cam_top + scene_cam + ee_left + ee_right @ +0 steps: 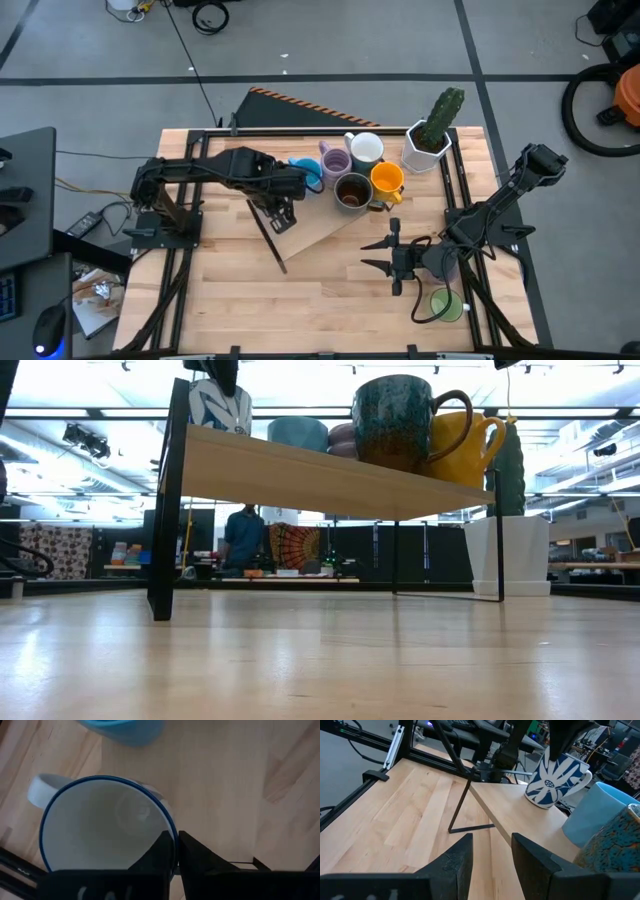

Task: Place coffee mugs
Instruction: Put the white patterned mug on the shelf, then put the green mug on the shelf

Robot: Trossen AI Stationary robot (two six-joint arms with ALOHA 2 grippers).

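- The left gripper [175, 855] is pressed together on the rim of a white mug [107, 825] with a blue edge and a blue flower pattern on its outside; one finger sits inside the wall, the other outside
- That mug [555, 777] stands on the left end of a raised wooden shelf [330, 225], just left of a light blue mug [305, 172]; its handle points away from the pinched side
- Further right on the shelf are a lavender mug [334, 158], a white mug, a speckled dark mug [352, 191] and an orange mug [387, 180], packed close together
- The right gripper [392, 255] hangs over the near right of the table, fingers apart and holding nothing; a green mug [447, 303] sits near it at the near right edge, and another mug seems to be half hidden under that arm
- A cactus in a white pot [432, 142] stands on the table just past the right end of the shelf
- The mugs look like glazed ceramic: stiff, fairly heavy for their size, slick and likely to chip if knocked together
- A pinch across the rim wall, as here, seems sound but offers little contact, so the mug could swing; the handle is the other option, though it looks narrow for these fingers
- With neighbours this close, letting go gently and lifting straight up would be the safer course
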